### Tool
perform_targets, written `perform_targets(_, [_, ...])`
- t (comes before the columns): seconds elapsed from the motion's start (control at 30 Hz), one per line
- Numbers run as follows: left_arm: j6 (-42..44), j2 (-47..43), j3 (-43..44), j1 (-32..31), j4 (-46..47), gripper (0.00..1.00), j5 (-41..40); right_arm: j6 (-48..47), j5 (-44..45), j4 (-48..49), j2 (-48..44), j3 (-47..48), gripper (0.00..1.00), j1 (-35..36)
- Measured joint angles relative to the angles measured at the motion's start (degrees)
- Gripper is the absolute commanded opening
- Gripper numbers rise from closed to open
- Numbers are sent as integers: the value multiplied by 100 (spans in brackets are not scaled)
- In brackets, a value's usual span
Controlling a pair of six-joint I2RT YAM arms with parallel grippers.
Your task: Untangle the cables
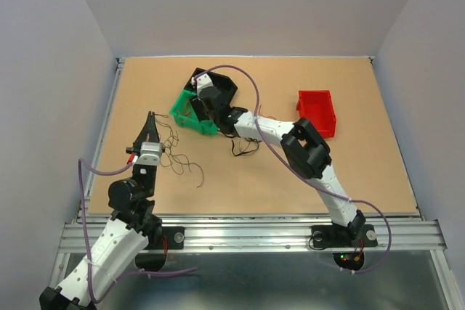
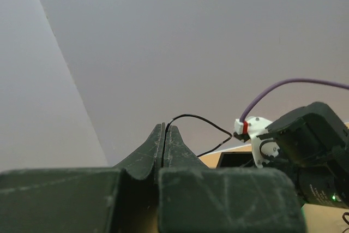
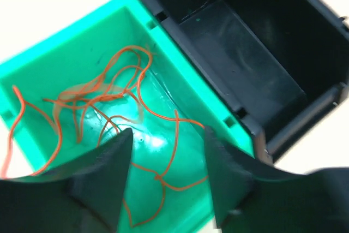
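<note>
My left gripper (image 1: 152, 117) is shut on a thin black cable (image 2: 203, 121) that arcs out from between its fingertips; the gripper (image 2: 164, 126) is tilted up off the table. More thin dark cables (image 1: 178, 156) lie in loose loops on the table beside it, and another small tangle (image 1: 244, 147) lies under my right arm. My right gripper (image 3: 168, 133) is open and empty above the green bin (image 3: 52, 58), over several orange-red cables (image 3: 109, 94) lying inside it. In the top view it (image 1: 202, 86) hangs over the green bin (image 1: 186, 114).
A black bin (image 1: 221, 85) stands against the green one, also in the right wrist view (image 3: 245, 42). A red bin (image 1: 317, 110) stands at the right. The table is a brown board with white walls around it. Purple arm cables (image 1: 254, 99) loop over the middle.
</note>
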Motion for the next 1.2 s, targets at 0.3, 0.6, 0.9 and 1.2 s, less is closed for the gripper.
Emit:
perform_targets(0.3, [-39,90,4,0,-96,0,68,114,251,-240,-1388,-925,64,0])
perform_targets(0.6, [-42,304,7,0,-122,0,83,599,-321,-232,-2632,-1886,60,-24])
perform_targets(0.9, [-37,518,271,7,-136,0,-505,955,-1209,-625,-1027,-212,61,-35])
perform_targets(1.2, [-33,514,271,42,-138,0,-673,1161,-1670,-1075,-103,911,60,-164])
